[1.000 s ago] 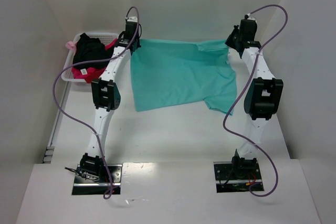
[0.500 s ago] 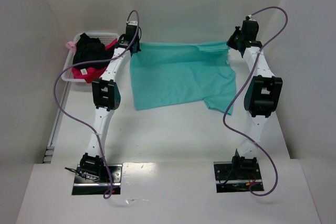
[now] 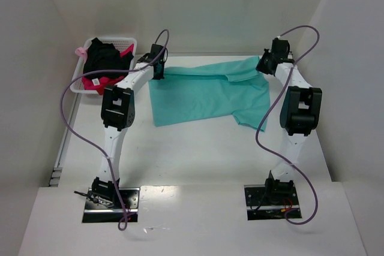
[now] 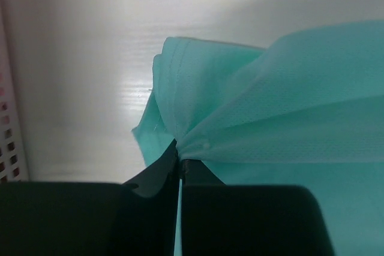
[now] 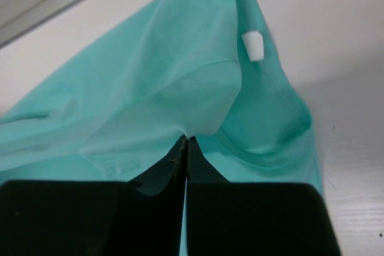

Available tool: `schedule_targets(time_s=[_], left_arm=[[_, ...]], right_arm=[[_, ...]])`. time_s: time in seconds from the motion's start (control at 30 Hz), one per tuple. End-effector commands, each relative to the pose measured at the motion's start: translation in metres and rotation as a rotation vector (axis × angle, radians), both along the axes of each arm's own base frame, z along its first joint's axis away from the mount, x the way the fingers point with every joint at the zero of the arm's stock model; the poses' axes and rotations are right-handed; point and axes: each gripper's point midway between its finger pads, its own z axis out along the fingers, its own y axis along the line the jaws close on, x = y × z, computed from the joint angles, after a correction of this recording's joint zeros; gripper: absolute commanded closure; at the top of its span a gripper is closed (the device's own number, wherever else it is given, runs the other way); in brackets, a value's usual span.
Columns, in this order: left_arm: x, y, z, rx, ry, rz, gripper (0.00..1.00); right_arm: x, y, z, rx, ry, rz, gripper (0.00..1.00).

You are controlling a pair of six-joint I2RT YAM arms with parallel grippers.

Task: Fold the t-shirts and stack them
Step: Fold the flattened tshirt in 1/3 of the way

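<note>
Teal shirt (image 3: 207, 91): plain teal-green, fine mesh weave close up, small white label (image 5: 253, 45). Basket (image 3: 77, 83): white lattice. Inside it, black shirt (image 3: 103, 57) and pink-red shirt (image 3: 99, 82). Left claw (image 4: 179, 161) and right claw (image 5: 186, 143): black. Cables (image 3: 61, 103): purple. Tabletop (image 3: 198, 154): white.

No legible text on neck label (image 5: 252, 45)
</note>
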Motion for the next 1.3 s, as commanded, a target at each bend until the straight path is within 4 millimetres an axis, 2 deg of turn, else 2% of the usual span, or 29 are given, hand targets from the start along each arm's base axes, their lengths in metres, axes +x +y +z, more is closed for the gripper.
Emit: schedule_targets(time_s=[0.0, 0.03, 0.1, 0.13, 0.3, 0.37, 0.43, 0.47, 0.63, 0.73, 0.83, 0.97, 1.03, 1.13, 1.2, 1.23, 1.27], left_arm=[[0.003, 0.007, 0.046, -0.011, -0.102, 0.014, 1.00], [-0.004, 0.009, 0.033, -0.003, -0.071, 0.014, 1.00], [-0.004, 0.009, 0.043, -0.008, -0.090, 0.014, 1.00], [-0.008, 0.010, 0.037, -0.004, -0.075, 0.014, 1.00], [-0.022, -0.005, 0.035, -0.034, -0.050, -0.023, 1.00], [-0.031, -0.008, 0.022, -0.026, -0.017, -0.032, 1.00], [-0.038, -0.015, 0.023, -0.032, -0.009, -0.051, 1.00], [-0.045, -0.012, 0.012, -0.019, 0.020, -0.058, 1.00], [-0.062, -0.013, 0.003, -0.014, 0.056, -0.058, 1.00], [-0.068, -0.012, -0.001, -0.016, 0.069, -0.051, 1.00], [-0.067, -0.012, 0.004, -0.019, 0.060, -0.051, 1.00], [-0.067, -0.012, 0.006, -0.019, 0.060, -0.051, 1.00], [-0.069, -0.009, 0.001, -0.006, 0.076, -0.045, 1.00], [-0.068, -0.008, 0.004, 0.001, 0.074, -0.039, 1.00], [-0.065, -0.009, 0.008, -0.001, 0.063, -0.039, 0.96], [-0.065, -0.009, 0.008, -0.001, 0.063, -0.039, 0.93], [-0.065, -0.011, 0.010, -0.011, 0.064, -0.047, 0.88]], right_arm=[[-0.008, -0.006, 0.049, -0.020, -0.102, 0.003, 1.00], [-0.011, -0.005, 0.041, -0.011, -0.082, -0.002, 1.00], [-0.016, -0.003, 0.038, -0.003, -0.073, 0.006, 1.00], [-0.017, -0.003, 0.032, -0.002, -0.067, 0.006, 1.00], [-0.021, -0.008, 0.033, -0.020, -0.059, -0.018, 1.00], [-0.024, -0.009, 0.034, -0.028, -0.058, -0.028, 1.00], [-0.025, -0.011, 0.032, -0.032, -0.049, -0.035, 1.00], [-0.025, -0.011, 0.032, -0.032, -0.049, -0.035, 1.00], [-0.031, -0.010, 0.019, -0.030, -0.020, -0.035, 1.00], [-0.035, -0.016, 0.007, -0.024, 0.011, -0.057, 1.00], [-0.035, -0.014, -0.004, -0.017, 0.034, -0.050, 1.00], [-0.037, -0.014, -0.006, -0.016, 0.043, -0.050, 1.00], [-0.039, -0.016, -0.008, -0.021, 0.053, -0.057, 1.00], [-0.039, -0.017, -0.008, -0.027, 0.053, -0.064, 0.93], [-0.041, -0.019, -0.010, -0.032, 0.065, -0.071, 0.83], [-0.043, -0.018, -0.016, -0.030, 0.084, -0.070, 0.77], [-0.043, -0.018, -0.016, -0.030, 0.085, -0.070, 0.62]])
